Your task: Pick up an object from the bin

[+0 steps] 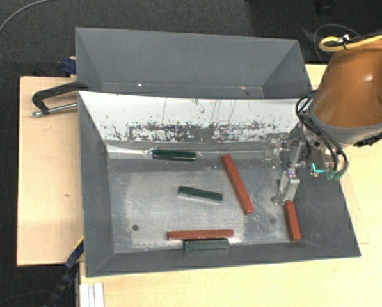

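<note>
Camera view: the grey metal bin sits on a light wooden table, and its sloping walls run down to a flat floor that is dull, scuffed and speckled. The back wall is the roughest part, with a band of dark scratches and chipped marks right across it and thin vertical lines above.

The arm comes in from the right, its big orange cover over the bin's right rim and dark wrist cables looping below it. The gripper hangs low at the right side of the bin floor. Just below it lies a short red bar, angled along the foot of the right wall. The gripper's tip is just at that bar's upper end. Whether it is released or clenched, I cannot tell.

A longer red bar lies on a diagonal to the left of the gripper. A dark green bar rests mid-floor, and another green bar sits against the foot of the back wall. Along the front wall, a red bar lies flat with a dark green piece tucked just beside it.
</note>
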`<state>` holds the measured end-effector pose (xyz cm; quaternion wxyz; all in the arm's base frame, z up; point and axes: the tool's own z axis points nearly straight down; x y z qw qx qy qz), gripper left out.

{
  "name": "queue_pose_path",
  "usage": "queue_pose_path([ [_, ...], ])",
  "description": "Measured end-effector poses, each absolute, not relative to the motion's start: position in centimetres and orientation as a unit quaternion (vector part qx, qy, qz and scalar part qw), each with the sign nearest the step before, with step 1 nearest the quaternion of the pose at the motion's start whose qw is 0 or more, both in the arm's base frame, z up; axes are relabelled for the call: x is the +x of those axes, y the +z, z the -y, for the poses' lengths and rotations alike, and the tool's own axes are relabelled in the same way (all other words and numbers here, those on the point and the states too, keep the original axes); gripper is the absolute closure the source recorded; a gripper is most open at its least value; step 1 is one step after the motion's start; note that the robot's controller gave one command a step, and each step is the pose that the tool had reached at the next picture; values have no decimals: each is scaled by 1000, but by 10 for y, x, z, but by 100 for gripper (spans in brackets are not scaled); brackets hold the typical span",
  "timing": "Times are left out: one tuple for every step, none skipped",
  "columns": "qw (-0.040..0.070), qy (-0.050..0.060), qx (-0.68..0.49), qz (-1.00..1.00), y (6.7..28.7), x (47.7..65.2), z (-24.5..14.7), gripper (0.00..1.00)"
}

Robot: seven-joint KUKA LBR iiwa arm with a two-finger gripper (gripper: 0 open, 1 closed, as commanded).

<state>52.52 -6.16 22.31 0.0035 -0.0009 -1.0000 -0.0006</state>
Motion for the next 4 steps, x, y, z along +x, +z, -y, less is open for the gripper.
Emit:
queue_pose_path([
  [3, -1, -76, 997, 80, 558, 22, 0],
  [-2, -1, 41, 999, 71, 570, -30, 0],
  [-2, -1, 41, 999, 71, 570, -29, 100],
  [-8, 0, 37, 999, 220, 554, -21, 100],
])
